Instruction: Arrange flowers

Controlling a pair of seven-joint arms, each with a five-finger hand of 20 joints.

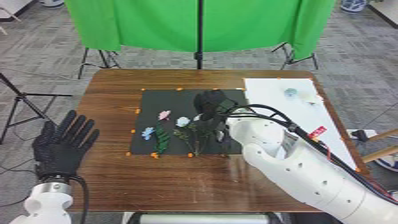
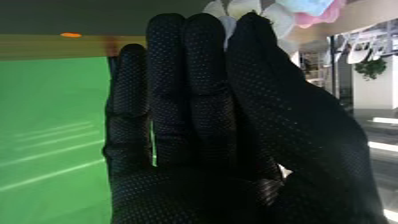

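White flower [image 1: 183,121] on the black mat [image 1: 163,100], just left of the right hand [image 1: 210,103], fingers closed together

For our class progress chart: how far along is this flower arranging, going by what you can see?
Looks done: pink, blue and white flowers lie together on the black mat.
In hand: the right hand is over the mat; whether it holds a flower, I cannot tell.
Probably left: the pale blooms on the white sheet.
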